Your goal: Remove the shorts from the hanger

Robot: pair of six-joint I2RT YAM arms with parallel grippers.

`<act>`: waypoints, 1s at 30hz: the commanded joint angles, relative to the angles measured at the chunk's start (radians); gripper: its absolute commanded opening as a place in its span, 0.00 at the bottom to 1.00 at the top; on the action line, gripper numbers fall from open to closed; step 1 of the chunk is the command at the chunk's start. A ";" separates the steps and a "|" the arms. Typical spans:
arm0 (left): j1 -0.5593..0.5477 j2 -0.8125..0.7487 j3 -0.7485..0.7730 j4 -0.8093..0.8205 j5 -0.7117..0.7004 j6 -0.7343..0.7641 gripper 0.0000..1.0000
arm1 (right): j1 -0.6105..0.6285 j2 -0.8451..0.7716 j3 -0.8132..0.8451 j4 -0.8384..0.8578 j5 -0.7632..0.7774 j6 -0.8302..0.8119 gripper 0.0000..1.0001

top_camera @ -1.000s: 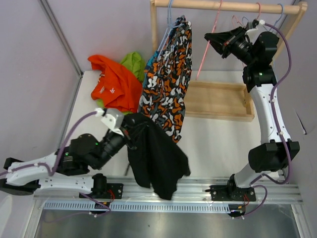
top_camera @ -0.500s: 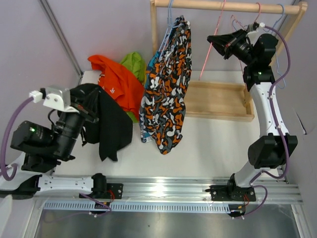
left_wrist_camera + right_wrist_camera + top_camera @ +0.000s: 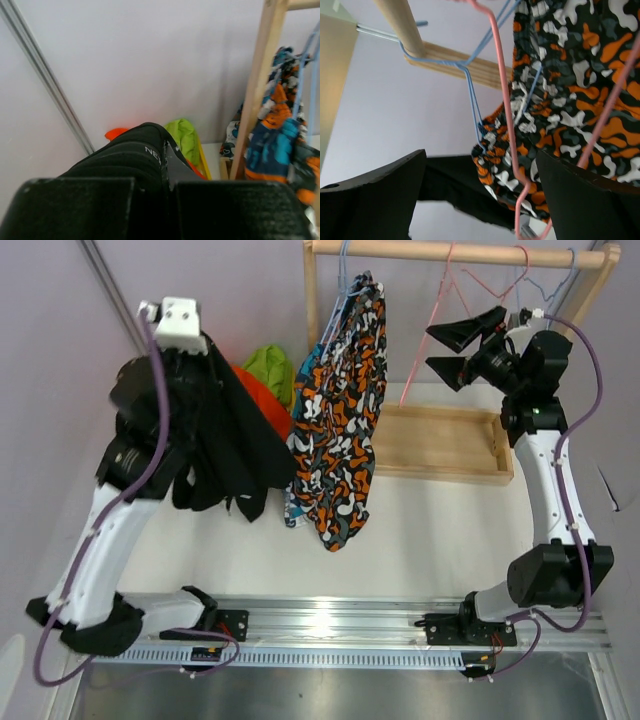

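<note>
My left pincer (image 3: pixel 169 197), clamped on the black shorts (image 3: pixel 235 435), hangs over the orange-red shorts (image 3: pixel 266 402) at far left; my right pincer (image 3: pixel 440 348) gapes empty.

The left tool (image 3: pixel 169 186) pinches the black shorts (image 3: pixel 127 156)
Lime green shorts (image 3: pixel 184 138) lie behind them; patterned shorts (image 3: pixel 280 137) hang right of the wooden post (image 3: pixel 258 95)

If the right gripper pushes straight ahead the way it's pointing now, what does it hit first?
Most likely the pink hanger, whose wire hangs in line with the gap of the open right gripper. The patterned shorts hang beyond it. Depth is hard to judge from these views, so that order is not certain.
</note>
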 commanded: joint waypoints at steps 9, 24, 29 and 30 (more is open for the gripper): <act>0.279 0.587 0.720 -0.098 0.271 -0.059 0.00 | 0.006 -0.294 -0.232 -0.176 -0.019 -0.220 1.00; 0.347 0.845 0.521 -0.066 0.422 -0.272 0.99 | 0.192 -0.292 -0.113 -0.125 0.010 -0.328 0.99; 0.281 0.474 0.066 0.129 0.377 -0.242 0.99 | 0.304 -0.074 0.085 -0.079 0.082 -0.344 1.00; 0.260 0.375 0.034 0.131 0.374 -0.240 0.99 | 0.310 -0.040 0.119 -0.076 0.100 -0.346 0.99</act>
